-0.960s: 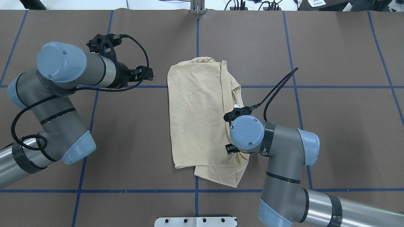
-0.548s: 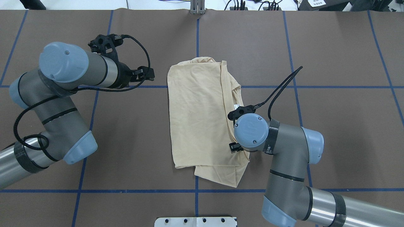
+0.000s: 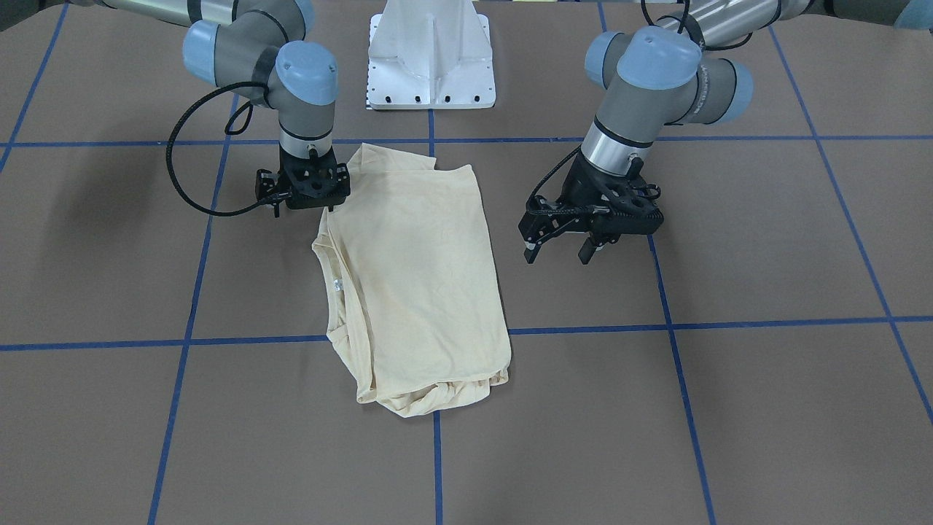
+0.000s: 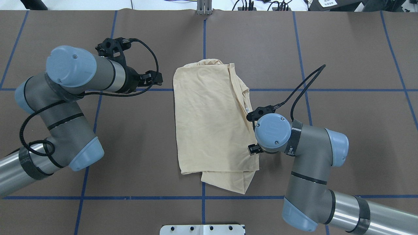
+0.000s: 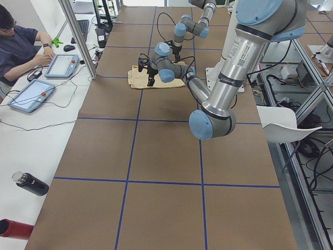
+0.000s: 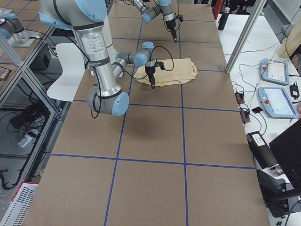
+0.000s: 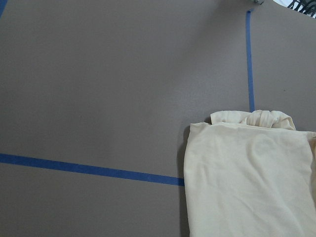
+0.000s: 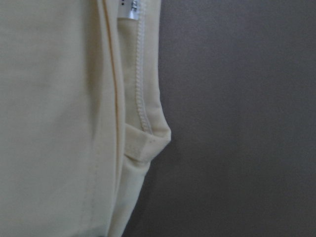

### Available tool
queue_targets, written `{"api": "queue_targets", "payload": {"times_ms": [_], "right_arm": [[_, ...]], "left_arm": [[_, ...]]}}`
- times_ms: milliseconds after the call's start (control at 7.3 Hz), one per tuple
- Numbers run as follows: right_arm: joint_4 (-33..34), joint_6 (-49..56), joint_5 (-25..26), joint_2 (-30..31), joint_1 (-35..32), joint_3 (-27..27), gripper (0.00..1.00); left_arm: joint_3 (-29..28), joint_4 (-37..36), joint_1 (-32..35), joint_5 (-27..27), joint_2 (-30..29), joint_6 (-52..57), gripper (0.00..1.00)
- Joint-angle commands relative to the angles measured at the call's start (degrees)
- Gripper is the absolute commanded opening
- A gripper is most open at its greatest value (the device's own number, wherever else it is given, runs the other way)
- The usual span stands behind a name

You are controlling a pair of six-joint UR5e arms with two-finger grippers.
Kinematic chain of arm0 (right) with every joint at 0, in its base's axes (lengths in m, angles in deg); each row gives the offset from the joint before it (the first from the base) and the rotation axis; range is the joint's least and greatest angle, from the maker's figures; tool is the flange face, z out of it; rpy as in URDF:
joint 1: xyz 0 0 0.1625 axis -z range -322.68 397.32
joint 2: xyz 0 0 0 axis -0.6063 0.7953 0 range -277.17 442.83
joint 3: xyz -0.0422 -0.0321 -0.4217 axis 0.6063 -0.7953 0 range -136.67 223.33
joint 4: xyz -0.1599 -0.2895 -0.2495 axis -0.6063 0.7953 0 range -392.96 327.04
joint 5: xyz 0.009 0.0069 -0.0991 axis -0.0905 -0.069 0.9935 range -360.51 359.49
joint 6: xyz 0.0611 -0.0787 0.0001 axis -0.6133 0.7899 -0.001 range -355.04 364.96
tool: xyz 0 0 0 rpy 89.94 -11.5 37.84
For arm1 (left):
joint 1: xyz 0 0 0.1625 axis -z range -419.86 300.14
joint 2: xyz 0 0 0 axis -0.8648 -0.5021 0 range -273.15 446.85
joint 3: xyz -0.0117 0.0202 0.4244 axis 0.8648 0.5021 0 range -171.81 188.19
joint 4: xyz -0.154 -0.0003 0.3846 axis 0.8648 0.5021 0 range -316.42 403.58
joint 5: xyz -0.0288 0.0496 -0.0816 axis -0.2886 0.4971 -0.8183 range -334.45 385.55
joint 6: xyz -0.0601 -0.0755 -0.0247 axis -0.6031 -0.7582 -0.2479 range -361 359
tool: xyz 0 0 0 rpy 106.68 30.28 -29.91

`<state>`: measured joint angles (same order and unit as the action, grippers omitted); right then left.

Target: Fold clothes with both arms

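Observation:
The clothes are one pale cream shirt point(image 4: 209, 124) point(image 3: 415, 277), folded lengthwise into a long rectangle at the table's middle. Its white neck label point(image 3: 336, 284) point(image 8: 129, 10) shows on the edge nearest my right arm. My right gripper point(image 3: 301, 210) points straight down just outside that edge near the shirt's near corner, seemingly open and holding nothing. From overhead the right wrist point(image 4: 272, 132) hides it. My left gripper point(image 3: 557, 251) point(image 4: 157, 79) hovers open over bare table, a short gap from the shirt's other long edge. The left wrist view shows the shirt's far corner point(image 7: 252, 182).
The brown table point(image 4: 343, 65) carries a grid of blue tape lines. The white pedestal base point(image 3: 430, 58) stands at the robot's side. In the exterior left view a person point(image 5: 21, 47) sits at a side bench with tablets, and a dark bottle point(image 5: 31, 183) lies there.
My right arm has moved sideways off the shirt to just beyond its edge. My left arm has crept slightly toward the shirt. The shirt has not moved.

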<state>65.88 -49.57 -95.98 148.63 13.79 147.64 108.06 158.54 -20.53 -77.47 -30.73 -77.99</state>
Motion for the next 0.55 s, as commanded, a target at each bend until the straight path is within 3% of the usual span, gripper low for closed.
{"api": "queue_targets", "payload": {"times_ms": [0, 411], "right_arm": [[-0.22, 0.56, -0.42, -1.19, -2.21, 0.19, 1.0], [-0.4, 4.61, -2.44, -9.17, -8.46, -2.86, 1.0]], "left_arm": [[-0.11, 0.0, -0.05, 0.01, -0.01, 0.17, 1.0], [-0.12, 0.18, 0.04, 0.01, 0.08, 0.7, 1.0]]}}
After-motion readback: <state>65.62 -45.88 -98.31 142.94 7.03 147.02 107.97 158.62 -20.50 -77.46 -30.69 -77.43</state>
